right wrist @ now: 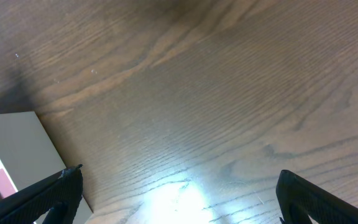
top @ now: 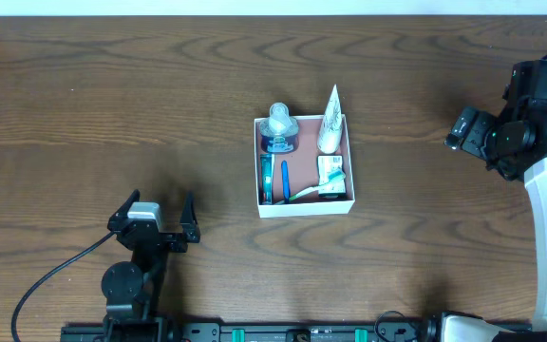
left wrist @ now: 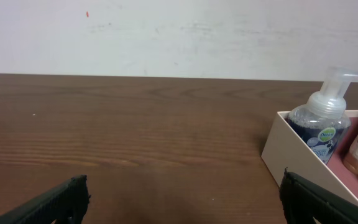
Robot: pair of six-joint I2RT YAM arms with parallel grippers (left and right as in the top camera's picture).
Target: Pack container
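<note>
Both grippers spread and empty, with the filled container between them.
The left gripper (top: 156, 214) stood with jaws wide over the bare tabletop (top: 84, 95). The container (top: 304, 207) sat ahead of it to its right, with a pump bottle (top: 279, 128) and a white tube (top: 330, 119) inside. The right gripper (top: 460, 129), equally spread, held nothing and was well apart from the container.

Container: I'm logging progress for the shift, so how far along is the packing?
Done: the container holds a pump bottle, a tube, a toothbrush and a small green box. In hand: nothing; the left gripper and right gripper are open, empty and apart from it. Left: no loose items show on the table, so packing looks finished.
</note>
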